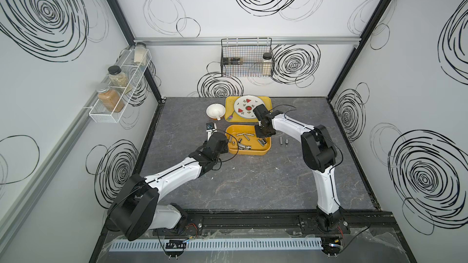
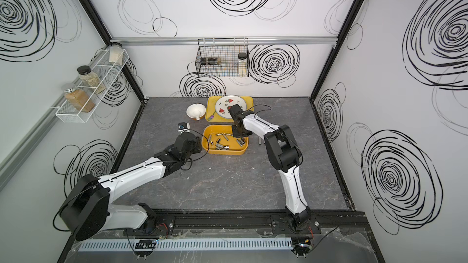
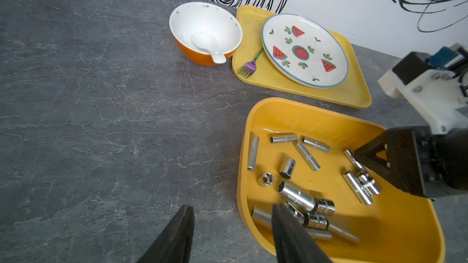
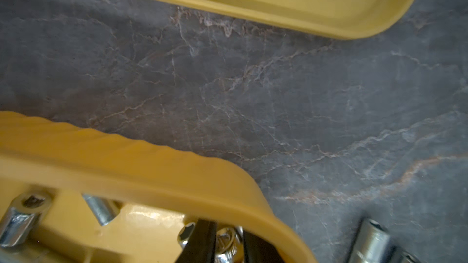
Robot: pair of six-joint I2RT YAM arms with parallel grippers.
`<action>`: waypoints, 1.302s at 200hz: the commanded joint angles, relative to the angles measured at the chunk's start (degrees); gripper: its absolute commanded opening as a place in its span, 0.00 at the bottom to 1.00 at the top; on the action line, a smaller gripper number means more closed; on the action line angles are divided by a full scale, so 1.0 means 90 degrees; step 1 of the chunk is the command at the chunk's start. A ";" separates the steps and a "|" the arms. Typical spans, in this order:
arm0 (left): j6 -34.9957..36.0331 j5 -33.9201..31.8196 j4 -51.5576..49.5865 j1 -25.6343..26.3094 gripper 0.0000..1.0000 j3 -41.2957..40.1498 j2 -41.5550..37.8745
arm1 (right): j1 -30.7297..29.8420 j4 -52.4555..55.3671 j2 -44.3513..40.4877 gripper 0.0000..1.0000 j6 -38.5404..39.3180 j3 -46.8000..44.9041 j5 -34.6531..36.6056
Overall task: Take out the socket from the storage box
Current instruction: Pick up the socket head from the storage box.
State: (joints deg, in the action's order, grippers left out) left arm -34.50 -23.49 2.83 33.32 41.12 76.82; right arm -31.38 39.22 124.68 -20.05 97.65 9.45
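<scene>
- Closest to the top camera runs the slotted cable duct (image 1: 215, 245), along the near edge where both arms are mounted. From there each arm reaches towards the far half of the table (image 1: 253, 188).
- Mid-table sits the storage box (image 1: 253, 153), just near of the flat yellow tray (image 1: 229, 102) that carries a plate (image 1: 249, 107). A bowl (image 1: 215, 111) stands left of the tray.
- Down inside the box at its right end, the right fingers (image 4: 202, 241) sit one on each side of a chrome socket (image 4: 228, 246), seemingly pressed against it. The grip comes from above, likely because the raised walls leave no sideways way in.
- At the box's left wall the left fingers (image 3: 177, 236) stand apart with nothing between them, one over the table, one over the rim. I judge this arm is waiting, or ready to steady the box.
- Just right of the box, two loose sockets (image 1: 281, 140) lie on the table, which suggests that spot as the drop place.
- On the box floor the remaining sockets (image 3: 304, 198) lie scattered and partly overlapping. A slim one lies touching or just beside the gripped one, so it might get dragged along.
- Hidden: in both top views the right wrist covers the grasp. The right wrist view cuts fingers and socket off at its edge, so I cannot tell how deep the hold is or whether the socket has left the floor.
</scene>
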 commanded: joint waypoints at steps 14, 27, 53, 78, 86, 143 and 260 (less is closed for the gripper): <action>0.0005 -0.0089 0.0006 0.0037 0.57 -0.0004 -0.0058 | 0.0000 0.0228 0.0163 0.24 0.0050 0.0131 0.0277; 0.0004 -0.0109 -0.0002 0.0038 0.57 -0.0008 -0.0076 | 0.0000 0.0237 0.0237 0.24 0.0050 0.0122 0.0277; -0.0003 -0.0118 -0.0014 0.0038 0.57 -0.0019 -0.0101 | 0.0000 0.0176 0.0378 0.24 0.0050 0.0051 0.0249; 0.0014 -0.0127 -0.0022 0.0039 0.57 -0.0009 -0.0104 | 0.0000 0.0106 0.0511 0.24 0.0033 -0.0045 -0.0005; 0.0010 -0.0137 -0.0024 0.0038 0.57 -0.0009 -0.0099 | 0.0000 0.0073 0.0532 0.24 0.0021 -0.0101 -0.0085; 0.0010 -0.0158 -0.0033 0.0048 0.57 -0.0001 -0.0107 | -0.0020 -0.0050 0.0496 0.19 -0.0098 -0.0173 -0.0387; 0.0022 -0.0192 -0.0041 0.0057 0.57 -0.0016 -0.0121 | -0.0020 -0.0026 -0.0709 0.12 -0.1243 0.0359 -0.0863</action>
State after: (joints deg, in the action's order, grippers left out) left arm -34.50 -24.05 2.66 33.39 41.12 76.82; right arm -31.64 37.58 122.17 -27.24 99.88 3.57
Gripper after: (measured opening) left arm 0.572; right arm 0.146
